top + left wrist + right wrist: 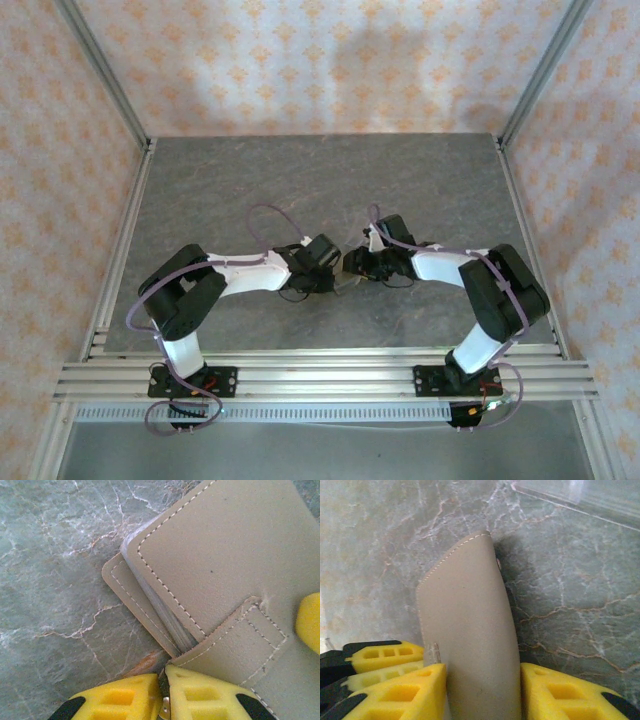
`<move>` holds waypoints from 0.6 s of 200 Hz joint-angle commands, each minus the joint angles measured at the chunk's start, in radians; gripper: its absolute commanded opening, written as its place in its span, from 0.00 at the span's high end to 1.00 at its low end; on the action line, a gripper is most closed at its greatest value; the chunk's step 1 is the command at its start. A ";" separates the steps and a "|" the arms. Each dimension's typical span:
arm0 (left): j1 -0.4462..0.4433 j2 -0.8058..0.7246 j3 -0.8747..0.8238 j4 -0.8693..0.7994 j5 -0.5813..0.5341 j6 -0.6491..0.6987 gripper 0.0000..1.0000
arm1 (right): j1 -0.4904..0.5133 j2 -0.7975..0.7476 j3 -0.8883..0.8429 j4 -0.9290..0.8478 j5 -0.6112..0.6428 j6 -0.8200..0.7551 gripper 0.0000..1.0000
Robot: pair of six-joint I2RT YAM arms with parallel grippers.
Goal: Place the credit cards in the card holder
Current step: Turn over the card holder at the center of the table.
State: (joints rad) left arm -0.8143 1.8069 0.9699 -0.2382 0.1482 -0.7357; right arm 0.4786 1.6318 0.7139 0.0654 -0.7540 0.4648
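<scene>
The tan card holder (349, 262) is held between both grippers at the middle of the table. In the left wrist view the card holder (225, 555) is folded, stitched cover and strap facing the camera. Thin grey layers (165, 615) show edge-on between its covers; I cannot tell whether they are credit cards or pockets. My left gripper (165, 680) is shut on the holder's near edge by the strap. In the right wrist view the card holder (470, 630) stands edge-up between the yellow fingers of my right gripper (482, 670), both pressed against it.
A clear plastic rack (580, 500) lies on the grey marble table (250, 180) just beyond the holder. Aluminium rails (320, 375) run along the near edge. Metal posts (105, 75) and patterned walls close in the sides and back.
</scene>
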 commanded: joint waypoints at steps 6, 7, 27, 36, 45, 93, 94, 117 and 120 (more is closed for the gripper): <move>-0.021 0.203 -0.089 -0.052 -0.005 0.001 0.84 | 0.020 -0.036 -0.024 0.180 -0.208 0.078 0.70; -0.021 0.203 -0.089 -0.052 -0.006 0.001 0.84 | 0.020 -0.038 -0.026 0.181 -0.208 0.079 0.71; -0.020 0.176 -0.087 -0.069 -0.007 0.008 0.84 | 0.017 -0.087 -0.040 0.162 -0.186 0.084 0.92; -0.020 0.148 -0.088 -0.081 -0.009 0.013 0.84 | 0.017 -0.124 -0.045 0.122 -0.157 0.072 1.00; -0.018 0.112 -0.090 -0.099 -0.010 0.019 0.84 | 0.017 -0.172 -0.054 0.069 -0.110 0.055 1.00; 0.027 -0.122 -0.120 -0.198 -0.018 0.033 0.72 | 0.043 -0.560 -0.002 -0.514 0.495 -0.053 1.00; 0.029 -0.126 -0.121 -0.200 -0.019 0.033 0.72 | 0.044 -0.567 0.002 -0.528 0.509 -0.056 1.00; 0.051 -0.189 -0.131 -0.238 -0.034 0.036 0.70 | 0.096 -0.649 0.082 -0.772 0.793 -0.075 1.00; 0.055 -0.196 -0.133 -0.243 -0.035 0.035 0.70 | 0.106 -0.651 0.089 -0.788 0.812 -0.074 1.00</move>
State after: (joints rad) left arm -0.7883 1.6608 0.8722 -0.2935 0.1680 -0.7231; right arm 0.5369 1.0355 0.7193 -0.4126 -0.3058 0.4328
